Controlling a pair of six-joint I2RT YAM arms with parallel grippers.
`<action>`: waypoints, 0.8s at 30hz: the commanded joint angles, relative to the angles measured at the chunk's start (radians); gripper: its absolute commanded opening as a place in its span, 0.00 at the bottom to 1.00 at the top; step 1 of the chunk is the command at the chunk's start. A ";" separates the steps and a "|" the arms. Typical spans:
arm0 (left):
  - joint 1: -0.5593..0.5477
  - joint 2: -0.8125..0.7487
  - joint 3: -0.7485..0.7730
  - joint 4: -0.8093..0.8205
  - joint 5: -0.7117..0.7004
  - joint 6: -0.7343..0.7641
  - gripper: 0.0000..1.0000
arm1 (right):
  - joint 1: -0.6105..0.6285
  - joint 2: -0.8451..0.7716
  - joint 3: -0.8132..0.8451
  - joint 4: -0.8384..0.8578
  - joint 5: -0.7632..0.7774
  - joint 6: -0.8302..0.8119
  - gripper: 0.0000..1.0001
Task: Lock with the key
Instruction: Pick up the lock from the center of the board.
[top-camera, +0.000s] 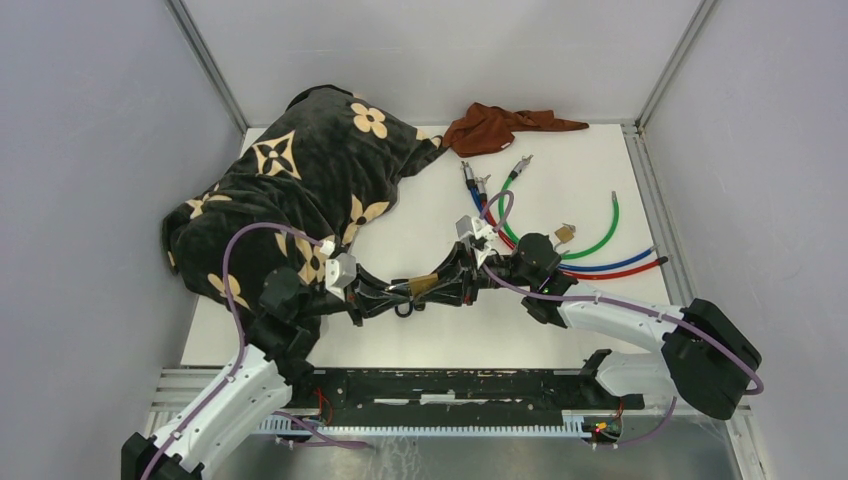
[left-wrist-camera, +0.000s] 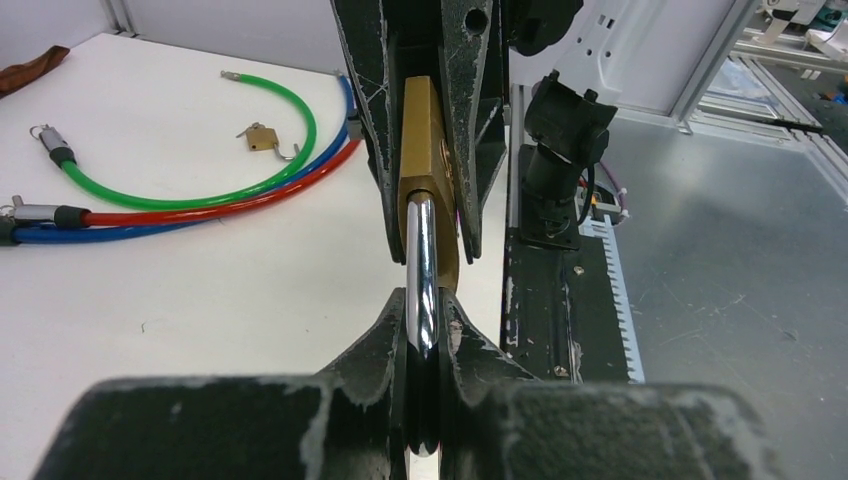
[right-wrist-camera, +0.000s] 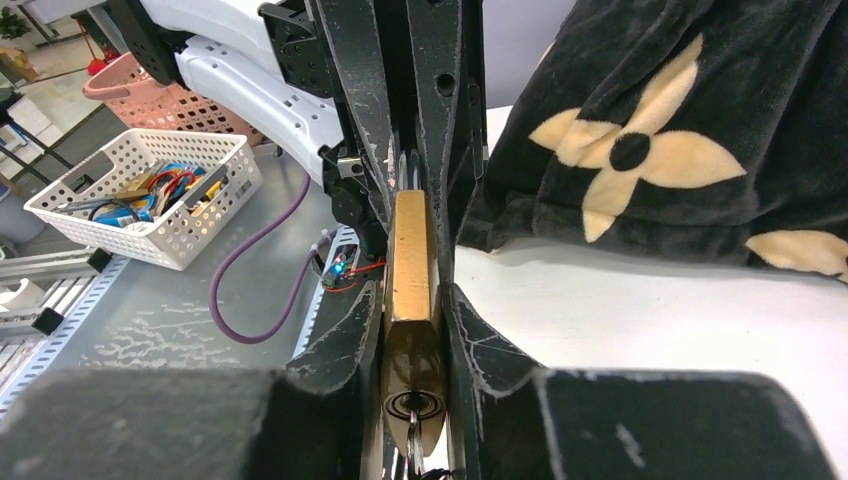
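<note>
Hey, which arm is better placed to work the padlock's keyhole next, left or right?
Right, probably. The padlock has its keyhole at the right pincer, which grips the brass body. The left pincer clamps the shackle at the opposite end, so it suits steadying.

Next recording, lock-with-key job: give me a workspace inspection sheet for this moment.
Surface: white table, its back left under a blanket.
Job's things: brass padlock held off the table between both arms; small padlock and cable locks lie at right.
Clutter: black flowered blanket; brown cloth at back.
End effectors: left end effector shut on the shackle; right end effector shut on the padlock's body.
Cables: purple cable along each arm.
Surroundings: grey walls; white basket off the table.
</note>
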 joint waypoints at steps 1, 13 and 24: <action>-0.005 -0.030 0.023 0.132 0.002 -0.062 0.03 | 0.002 -0.028 0.021 0.103 0.076 0.050 0.00; 0.012 -0.113 0.034 0.046 -0.091 -0.179 0.60 | -0.073 -0.159 -0.017 0.191 0.057 0.131 0.00; 0.032 -0.096 -0.024 0.232 -0.122 -0.270 0.43 | -0.073 -0.140 -0.006 0.207 0.007 0.139 0.00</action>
